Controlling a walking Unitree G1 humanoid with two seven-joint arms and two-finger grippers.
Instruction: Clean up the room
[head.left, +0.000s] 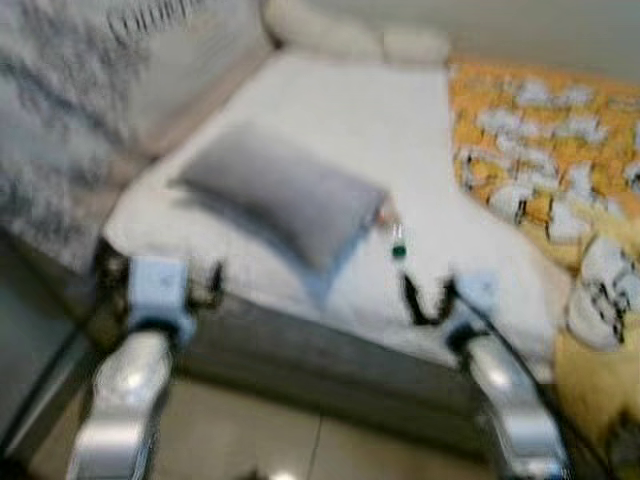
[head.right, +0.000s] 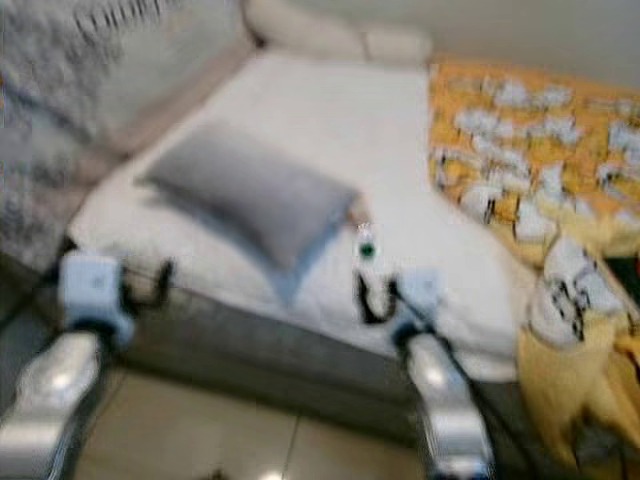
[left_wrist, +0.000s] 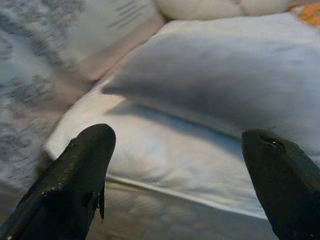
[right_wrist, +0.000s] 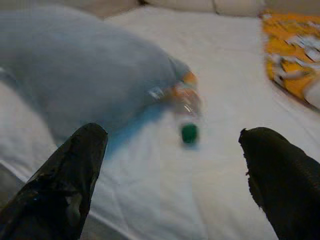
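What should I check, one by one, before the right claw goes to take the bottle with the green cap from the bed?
1. Right claw open: ok, its two fingers stand wide apart.
2. Right claw empty: ok, nothing between the fingers.
3. Bottle in front of the right claw: ok, it lies on the white bed cover, green cap toward the claw.
4. Bottle free to lift: cannot tell, its far end lies against or under the grey pillow.
5. Left claw out of the way: ok, open, at the bed's edge, on the pillow's other side.
6. Sharp view: not ok, the head pictures are blurred.
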